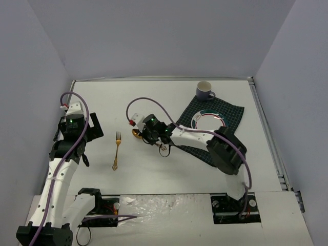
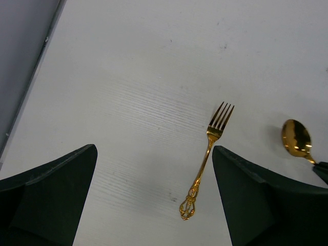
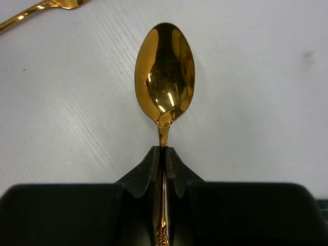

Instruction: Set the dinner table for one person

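Quick look at where we are: the white desk (image 1: pixel 169 102) fills the middle of the top view and everything sits on it. Container-wise we've got a blue-grey mug (image 1: pixel 204 91) upright on the bare desk near the far edge, just beyond the far corner of the dark green checked cloth (image 1: pixel 233 113). We can't tell from this angle what's inside it. A white plate (image 1: pixel 205 117) with coloured rings round its rim lies on that cloth, and our right arm covers its near edge. The right hand (image 3: pixel 164 154) is clamped tight on the handle of a gold spoon (image 3: pixel 165 72), bowl facing up and sticking out past the fingertips. We can't tell whether the bowl touches the desk. A gold fork (image 2: pixel 207 159) lies flat on the bare desk just left of the spoon, tines pointing to the far side, ornate handle end toward us. The left hand (image 2: pixel 154 154) hovers to the left of that fork with its fingers spread wide and nothing between them.
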### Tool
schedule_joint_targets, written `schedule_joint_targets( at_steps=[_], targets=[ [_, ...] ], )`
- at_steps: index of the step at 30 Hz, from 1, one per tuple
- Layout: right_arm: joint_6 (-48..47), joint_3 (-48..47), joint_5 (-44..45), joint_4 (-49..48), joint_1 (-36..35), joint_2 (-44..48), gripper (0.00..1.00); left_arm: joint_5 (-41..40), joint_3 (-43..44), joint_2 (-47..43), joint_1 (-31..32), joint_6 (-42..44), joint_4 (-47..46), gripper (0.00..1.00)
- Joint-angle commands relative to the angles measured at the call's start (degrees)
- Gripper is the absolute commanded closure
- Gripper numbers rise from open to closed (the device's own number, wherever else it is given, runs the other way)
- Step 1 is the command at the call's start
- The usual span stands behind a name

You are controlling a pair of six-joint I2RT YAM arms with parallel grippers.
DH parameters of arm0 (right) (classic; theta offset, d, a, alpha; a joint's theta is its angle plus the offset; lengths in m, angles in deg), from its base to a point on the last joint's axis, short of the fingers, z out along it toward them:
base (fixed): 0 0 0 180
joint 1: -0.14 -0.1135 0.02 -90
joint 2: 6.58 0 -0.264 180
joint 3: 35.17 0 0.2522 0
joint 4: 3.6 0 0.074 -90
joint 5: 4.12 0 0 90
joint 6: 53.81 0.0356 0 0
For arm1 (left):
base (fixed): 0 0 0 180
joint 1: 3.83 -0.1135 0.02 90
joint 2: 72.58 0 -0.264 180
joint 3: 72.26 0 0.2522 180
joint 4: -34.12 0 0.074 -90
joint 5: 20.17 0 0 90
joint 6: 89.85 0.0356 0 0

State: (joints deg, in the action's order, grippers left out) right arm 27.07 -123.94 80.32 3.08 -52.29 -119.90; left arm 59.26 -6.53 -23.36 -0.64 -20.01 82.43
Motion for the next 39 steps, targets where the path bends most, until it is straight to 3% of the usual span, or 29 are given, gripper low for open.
schedule_joint_targets(
  at_steps=[1,6,8,14,30,39],
  targets=[
    [-11.1,5.5,-3.3,1.2,9.0,18.7,1.00,-0.4,1.0,-0.9,-0.6,-0.1,-1.6,0.08],
    [-20.4,6.6,-9.9,10.6,21.9,25.8,1.00,-0.9,0.8,-1.0,-0.6,0.0,-1.7,0.08],
    [-23.5,7.0,-13.9,11.9,30.4,27.8,1.00,-0.9,0.7,-0.6,-0.6,0.0,-1.8,0.08],
    [-29.0,4.1,-16.9,12.3,43.6,25.9,1.00,-0.3,0.8,0.0,-0.6,-0.1,-2.0,0.08],
    [-37.1,-2.3,-16.2,8.4,54.9,13.9,1.00,1.8,0.3,-2.2,-0.5,-0.4,-2.3,0.08],
    [-38.8,-2.7,-14.8,4.6,56.5,9.9,1.00,1.3,0.4,-1.8,-0.5,-0.3,-2.3,0.08]
  ],
)
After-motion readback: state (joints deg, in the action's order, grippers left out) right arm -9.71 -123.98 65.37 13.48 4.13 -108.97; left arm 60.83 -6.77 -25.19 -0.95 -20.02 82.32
